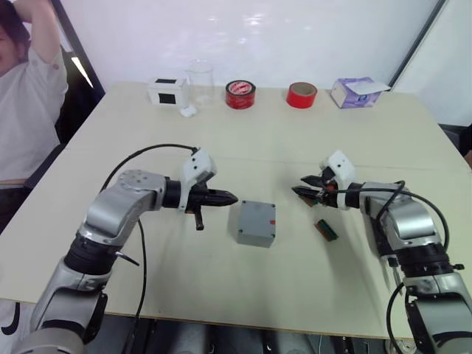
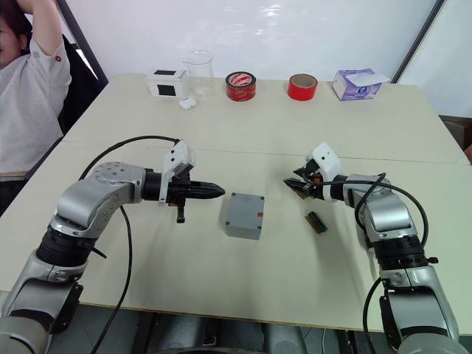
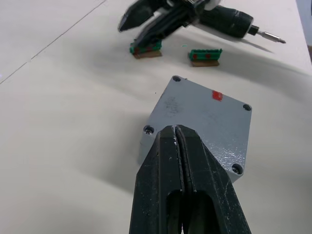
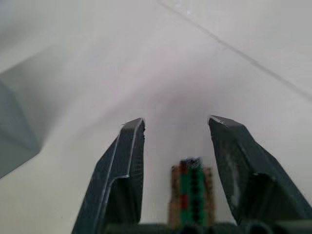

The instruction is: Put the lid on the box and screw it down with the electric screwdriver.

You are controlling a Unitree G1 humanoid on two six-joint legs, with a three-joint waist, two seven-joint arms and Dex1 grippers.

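The grey box (image 1: 254, 237) sits mid-table with the flat lid (image 3: 200, 117) lying on top; screw heads show at its corners and a red mark near one edge. My left gripper (image 1: 232, 198) is shut and empty, its tips just left of the box above lid height. My right gripper (image 1: 301, 186) stands open to the right of the box, low over a green-and-brown piece (image 4: 190, 190) that lies between its fingers. Behind that gripper, a dark cylinder with a thin metal bit, the electric screwdriver (image 3: 234, 24), shows partly hidden.
A second green-and-brown piece (image 1: 325, 230) lies in front of the right gripper. Along the far edge stand a white-and-black box (image 1: 167, 91), a clear beaker (image 1: 200, 82), two red tape rolls (image 1: 240, 94), and a purple tissue box (image 1: 355, 92). A person (image 1: 26, 96) sits at the left.
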